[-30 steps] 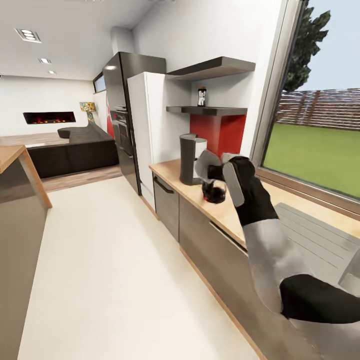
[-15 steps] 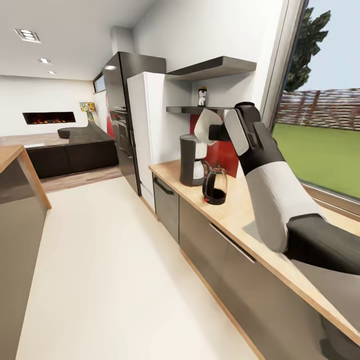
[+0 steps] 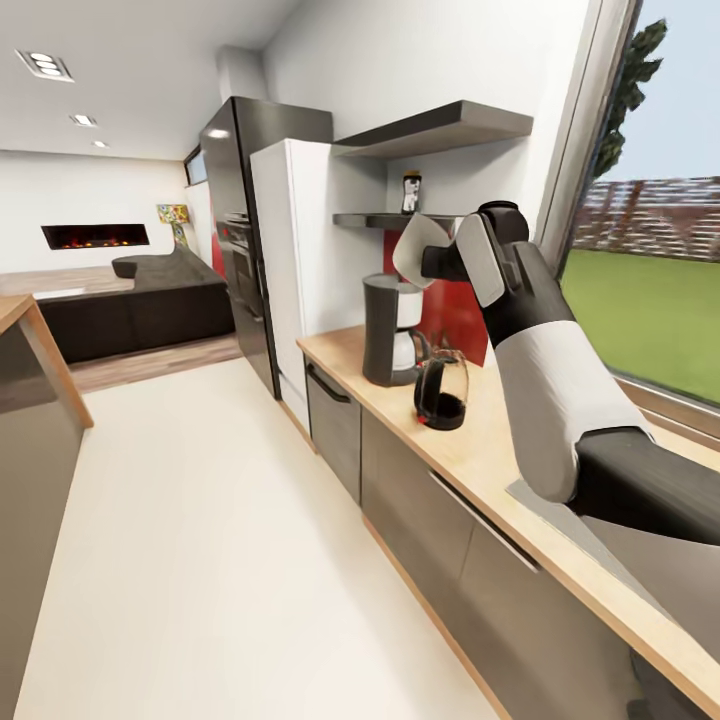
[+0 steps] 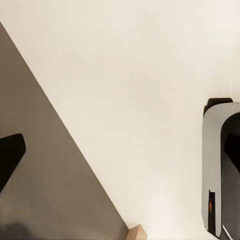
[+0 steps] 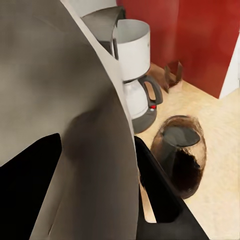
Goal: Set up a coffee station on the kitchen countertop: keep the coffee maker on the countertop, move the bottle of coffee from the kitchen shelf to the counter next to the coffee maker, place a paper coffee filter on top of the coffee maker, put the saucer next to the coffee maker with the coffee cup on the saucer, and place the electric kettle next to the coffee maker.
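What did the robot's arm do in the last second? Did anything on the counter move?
The right gripper rose from low over the kettle to shelf height, carrying the paper filter, and has hardly moved in the last half second. The camera moved a little too. The kettle, coffee maker and coffee bottle on the shelf stayed put.

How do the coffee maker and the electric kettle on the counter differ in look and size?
The coffee maker is tall, with a dark-grey body and white front; the electric kettle is about half that height, clear glass on a black base. The coffee maker stands nearer the fridge, the electric kettle nearer the robot. Both stand upright, side by side, on the kitchen countertop and have black handles.
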### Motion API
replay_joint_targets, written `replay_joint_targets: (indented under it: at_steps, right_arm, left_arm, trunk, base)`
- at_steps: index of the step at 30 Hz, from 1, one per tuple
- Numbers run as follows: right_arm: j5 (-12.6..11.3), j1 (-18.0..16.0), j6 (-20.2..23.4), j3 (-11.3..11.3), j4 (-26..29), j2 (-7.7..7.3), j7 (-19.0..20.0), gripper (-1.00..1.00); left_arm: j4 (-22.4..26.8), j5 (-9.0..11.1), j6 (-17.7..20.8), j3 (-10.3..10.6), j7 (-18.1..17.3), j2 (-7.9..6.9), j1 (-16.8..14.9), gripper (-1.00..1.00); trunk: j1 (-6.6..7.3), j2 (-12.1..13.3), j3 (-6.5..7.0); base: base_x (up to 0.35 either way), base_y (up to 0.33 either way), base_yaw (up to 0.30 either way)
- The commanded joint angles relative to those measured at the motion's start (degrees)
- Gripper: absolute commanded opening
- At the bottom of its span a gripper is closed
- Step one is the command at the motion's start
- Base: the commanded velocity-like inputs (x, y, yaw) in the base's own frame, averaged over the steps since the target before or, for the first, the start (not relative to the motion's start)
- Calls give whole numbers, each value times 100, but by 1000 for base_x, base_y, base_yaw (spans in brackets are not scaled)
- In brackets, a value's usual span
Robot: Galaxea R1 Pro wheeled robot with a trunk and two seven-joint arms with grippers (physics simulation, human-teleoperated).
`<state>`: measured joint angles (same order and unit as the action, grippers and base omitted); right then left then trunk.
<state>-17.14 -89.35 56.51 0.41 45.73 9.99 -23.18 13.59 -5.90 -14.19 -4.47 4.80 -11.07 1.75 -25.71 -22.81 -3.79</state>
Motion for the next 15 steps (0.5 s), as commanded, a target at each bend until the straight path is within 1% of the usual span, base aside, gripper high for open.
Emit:
replay_joint_targets:
  at_steps: [1, 6, 10, 12, 15]
  right_arm:
    - [-61, -8, 9, 4, 0, 1, -55, -100]
    - [-61, -9, 9, 10, -19, 1, -55, -100]
    - [-54, 18, 9, 12, -36, 1, -55, -100]
    - [-53, 21, 9, 12, -37, 1, -55, -100]
    - [-53, 22, 9, 12, -42, 1, -55, -100]
  left_arm:
    - [9, -60, -8, -47, 3, 5, 1, 100]
    - [11, -60, -5, -52, 3, 8, 1, 100]
    - [12, -60, -5, -50, 3, 7, -7, 100]
    - [12, -60, -5, -53, 3, 8, -8, 100]
    - [12, -60, -10, -48, 3, 8, -8, 100]
  trunk:
    - [-7, -11, -11]
    - [-7, -11, -11]
    - [-7, -11, -11]
    - [-7, -11, -11]
    - [-7, -11, -11]
  base:
    - [335, 109, 0]
    - [326, 152, 0]
    - [282, 221, 0]
    - [175, 147, 0]
    - [76, 64, 0]
